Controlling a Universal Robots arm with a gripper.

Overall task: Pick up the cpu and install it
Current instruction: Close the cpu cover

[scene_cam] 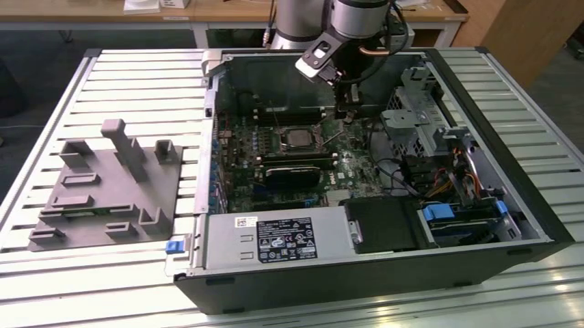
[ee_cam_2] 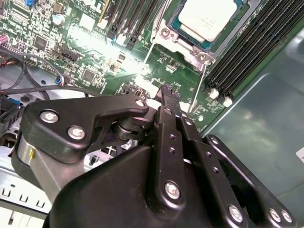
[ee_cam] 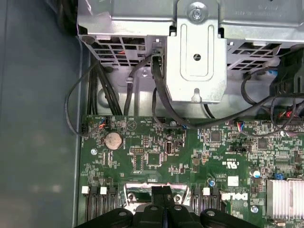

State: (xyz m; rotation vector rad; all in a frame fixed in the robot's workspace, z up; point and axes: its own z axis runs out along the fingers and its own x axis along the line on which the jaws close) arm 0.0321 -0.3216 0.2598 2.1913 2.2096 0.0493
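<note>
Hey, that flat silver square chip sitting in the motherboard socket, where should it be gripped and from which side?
Probably by two opposite thin edges of the flat silver square cpu, coming straight down from above: it lies flat in the metal-framed socket, with only its top and rim exposed.

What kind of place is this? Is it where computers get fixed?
Probably a robot lab or test workshop: an open computer case lies on a slatted metal table, a robot arm reaches into it, and wooden desks stand behind.
</note>
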